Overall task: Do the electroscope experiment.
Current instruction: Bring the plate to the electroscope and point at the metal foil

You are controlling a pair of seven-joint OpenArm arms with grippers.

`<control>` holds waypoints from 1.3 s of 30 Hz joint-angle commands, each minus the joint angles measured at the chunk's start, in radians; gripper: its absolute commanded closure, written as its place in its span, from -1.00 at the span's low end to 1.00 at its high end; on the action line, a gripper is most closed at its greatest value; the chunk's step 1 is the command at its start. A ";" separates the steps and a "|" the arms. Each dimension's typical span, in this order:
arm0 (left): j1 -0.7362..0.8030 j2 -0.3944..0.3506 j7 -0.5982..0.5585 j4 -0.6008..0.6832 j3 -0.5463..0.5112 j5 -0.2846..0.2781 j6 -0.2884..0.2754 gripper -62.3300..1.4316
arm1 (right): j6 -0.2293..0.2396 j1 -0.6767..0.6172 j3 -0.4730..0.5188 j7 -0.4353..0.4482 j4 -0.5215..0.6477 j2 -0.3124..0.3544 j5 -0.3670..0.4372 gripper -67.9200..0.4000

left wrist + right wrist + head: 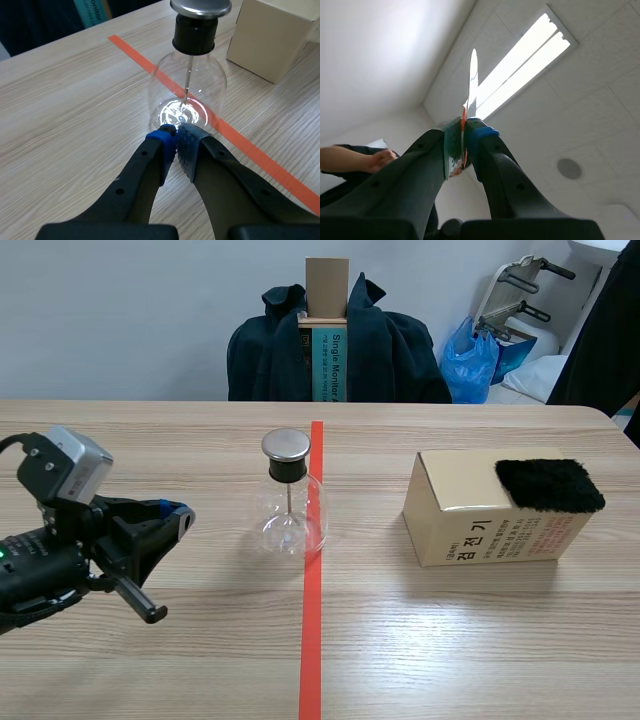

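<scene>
Pale wood bench point(480, 640), orange-red tape line down its middle. Upright at the line's left edge: glass electroscope flask point(290, 515) with black stopper, metal cap and a thin rod inside. Well apart to its right, tan cardboard box point(470, 525) with a black furry pad point(548, 485) lying on top. Low at the left, left end effector point(180, 518), fingers pressed together on nothing, tips near the flask's base but apart from it. Right end effector point(464, 145) aimed up at the ceiling point(580, 100), pinching a thin flat red-handled paddle seen edge-on between its pads. Beyond the far edge, a dark jacket point(390, 350).
</scene>
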 commanded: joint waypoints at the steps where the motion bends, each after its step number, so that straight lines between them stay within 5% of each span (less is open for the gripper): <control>1: -0.026 0.023 -0.023 -0.005 0.011 -0.008 0.002 0.79 | -0.007 0.040 -0.036 0.003 -0.001 -0.001 0.003 0.96; 5: -0.100 0.064 -0.046 -0.098 0.069 -0.008 0.002 0.79 | 0.011 0.083 -0.172 0.002 -0.001 -0.038 0.000 0.96; 12: -0.204 0.124 -0.089 -0.232 0.169 -0.007 0.002 0.79 | 0.168 0.103 -0.404 0.001 -0.010 -0.132 -0.031 0.96; 17: -0.255 0.151 -0.106 -0.290 0.211 -0.007 0.002 0.79 | 0.202 0.103 -0.530 0.003 -0.074 -0.194 -0.113 0.96; 26: -0.270 0.163 -0.123 -0.317 0.217 -0.007 0.003 0.79 | 0.195 0.101 -0.623 0.082 -0.309 -0.253 -0.226 0.96; 34: -0.270 0.163 -0.124 -0.317 0.217 -0.007 0.003 0.79 | 0.085 0.091 -0.622 0.176 -0.499 -0.302 -0.274 0.96; 39: -0.270 0.163 -0.124 -0.317 0.217 -0.007 0.003 0.79 | 0.077 0.091 -0.622 0.191 -0.558 -0.319 -0.294 0.96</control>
